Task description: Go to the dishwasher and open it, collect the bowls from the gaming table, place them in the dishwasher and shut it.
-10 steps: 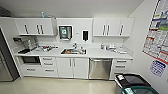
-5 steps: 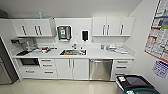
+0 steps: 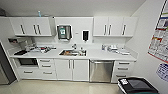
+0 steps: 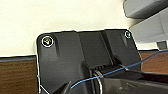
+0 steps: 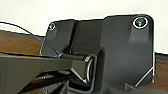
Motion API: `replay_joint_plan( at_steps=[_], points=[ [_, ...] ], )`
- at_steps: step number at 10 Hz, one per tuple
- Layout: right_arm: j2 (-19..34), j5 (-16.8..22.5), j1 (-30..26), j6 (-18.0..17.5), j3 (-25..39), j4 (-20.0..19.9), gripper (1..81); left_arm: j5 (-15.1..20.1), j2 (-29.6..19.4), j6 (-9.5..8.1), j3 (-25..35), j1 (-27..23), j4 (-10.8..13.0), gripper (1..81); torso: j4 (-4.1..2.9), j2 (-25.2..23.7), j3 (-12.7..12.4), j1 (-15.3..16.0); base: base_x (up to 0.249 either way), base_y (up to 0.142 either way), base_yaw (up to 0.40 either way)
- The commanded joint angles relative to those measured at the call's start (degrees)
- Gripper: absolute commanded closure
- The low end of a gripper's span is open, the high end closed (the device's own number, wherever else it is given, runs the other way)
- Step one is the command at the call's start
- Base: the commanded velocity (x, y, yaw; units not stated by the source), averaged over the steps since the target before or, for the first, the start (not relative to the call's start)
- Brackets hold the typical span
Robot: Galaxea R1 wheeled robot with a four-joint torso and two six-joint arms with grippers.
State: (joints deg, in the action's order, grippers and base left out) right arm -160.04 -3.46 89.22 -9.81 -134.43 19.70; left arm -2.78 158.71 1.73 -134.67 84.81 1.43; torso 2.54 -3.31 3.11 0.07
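Observation:
The dishwasher (image 3: 101,71) is the brushed-steel panel under the white counter, right of the sink cabinet, and its door is shut. It stands ahead of me across a stretch of pale floor. No bowls and no gaming table are in view. In both wrist views the robot's own dark plate stands over the pale floor and a strip of brown floor.
A white kitchenette runs across the head view, with a sink (image 3: 73,52), upper cabinets (image 3: 115,26) and drawers (image 3: 123,70). A dark bin (image 3: 136,85) stands low at the right by a wall with posters (image 3: 160,37). A tall steel fridge (image 3: 4,67) edges the left.
The whole head view has grown slightly as the camera moved closer to the kitchenette. Nothing in the scene itself has moved.

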Motion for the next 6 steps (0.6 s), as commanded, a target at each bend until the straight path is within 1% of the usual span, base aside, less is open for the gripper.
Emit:
replay_joint_plan(
  at_steps=[1,6],
  points=[
    [0.75,2.58,-2.33,0.23,0.67,0.60,1.0,2.96,-1.02,0.47,0.55,-3.02,0.60,1.0,0.00,0.00,0.00,0.00,0.112,0.000,0.000],
    [0.66,2.58,-2.33,0.23,0.58,0.60,1.0,2.96,-1.02,0.47,0.55,-2.94,0.60,1.0,-0.02,0.00,0.00,0.00,0.112,0.000,0.000]
  ],
)
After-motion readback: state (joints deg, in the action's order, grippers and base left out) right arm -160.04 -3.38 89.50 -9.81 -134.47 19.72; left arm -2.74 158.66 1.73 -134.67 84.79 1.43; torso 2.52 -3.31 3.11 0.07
